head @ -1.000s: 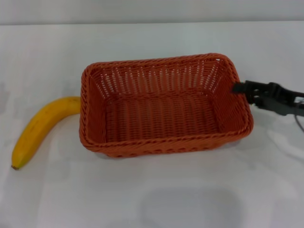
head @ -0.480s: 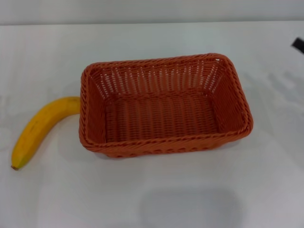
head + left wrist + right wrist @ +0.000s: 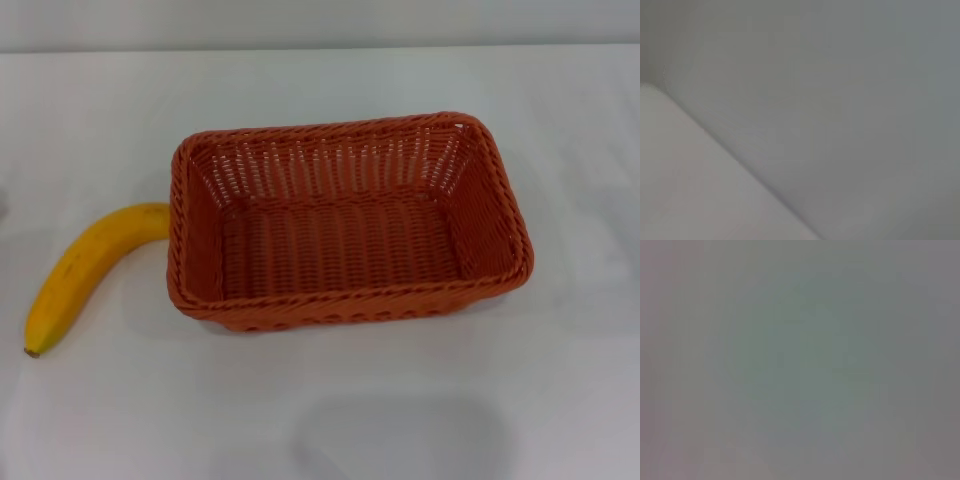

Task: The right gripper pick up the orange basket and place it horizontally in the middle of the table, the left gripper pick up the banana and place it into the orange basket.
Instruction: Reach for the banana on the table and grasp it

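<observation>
The orange basket [image 3: 349, 222] sits lengthwise across the middle of the white table [image 3: 400, 400] in the head view, open side up and empty. The yellow banana [image 3: 85, 270] lies on the table just left of the basket, its upper end touching the basket's left wall. Neither gripper appears in the head view. The left wrist view shows only a pale table edge against grey, and the right wrist view shows only a plain grey surface.
White tabletop surrounds the basket on all sides, with a grey wall [image 3: 320, 20] along the far edge. Nothing else stands on the table.
The right gripper, which was at the basket's right rim a second ago, has pulled away to the right and left the head view. Basket and banana have stayed put.
</observation>
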Controlling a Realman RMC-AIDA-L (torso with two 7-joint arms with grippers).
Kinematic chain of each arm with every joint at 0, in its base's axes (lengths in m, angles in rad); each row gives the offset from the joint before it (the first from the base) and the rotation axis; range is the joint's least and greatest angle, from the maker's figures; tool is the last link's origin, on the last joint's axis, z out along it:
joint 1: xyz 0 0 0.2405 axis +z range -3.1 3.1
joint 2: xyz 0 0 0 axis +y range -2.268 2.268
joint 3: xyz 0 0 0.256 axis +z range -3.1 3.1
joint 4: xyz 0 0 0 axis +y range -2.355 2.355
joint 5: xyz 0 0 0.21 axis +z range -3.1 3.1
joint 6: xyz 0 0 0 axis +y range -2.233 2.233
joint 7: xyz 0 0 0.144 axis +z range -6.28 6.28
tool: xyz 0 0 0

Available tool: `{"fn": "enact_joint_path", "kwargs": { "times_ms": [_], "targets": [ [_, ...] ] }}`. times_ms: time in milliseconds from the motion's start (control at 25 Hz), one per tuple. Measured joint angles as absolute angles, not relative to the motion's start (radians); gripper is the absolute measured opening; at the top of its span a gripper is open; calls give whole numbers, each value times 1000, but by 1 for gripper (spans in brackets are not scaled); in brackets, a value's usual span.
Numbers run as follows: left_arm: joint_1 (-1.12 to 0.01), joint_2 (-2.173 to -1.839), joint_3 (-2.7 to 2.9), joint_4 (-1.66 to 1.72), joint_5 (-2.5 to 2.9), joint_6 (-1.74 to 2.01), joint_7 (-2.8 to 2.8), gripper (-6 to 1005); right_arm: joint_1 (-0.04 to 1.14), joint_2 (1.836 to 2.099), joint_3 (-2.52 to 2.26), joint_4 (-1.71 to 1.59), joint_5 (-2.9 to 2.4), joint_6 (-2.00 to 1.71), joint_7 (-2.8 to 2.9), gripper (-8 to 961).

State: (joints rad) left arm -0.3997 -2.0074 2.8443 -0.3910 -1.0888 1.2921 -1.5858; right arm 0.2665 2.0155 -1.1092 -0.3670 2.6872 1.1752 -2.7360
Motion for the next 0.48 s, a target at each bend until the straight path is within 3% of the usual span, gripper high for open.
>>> {"fn": "enact_joint_path", "kwargs": {
  "times_ms": [240, 480],
  "targets": [
    [-514, -1905, 2846, -610, -699, 1519, -1843, 889, 360, 2013, -940, -215, 2701, 1147, -2799, 653],
    [-698, -1851, 2847, -843, -327, 1752, -1946, 889, 383, 2013, -872, -185, 2700, 1114, -2797, 648]
  ]
}}
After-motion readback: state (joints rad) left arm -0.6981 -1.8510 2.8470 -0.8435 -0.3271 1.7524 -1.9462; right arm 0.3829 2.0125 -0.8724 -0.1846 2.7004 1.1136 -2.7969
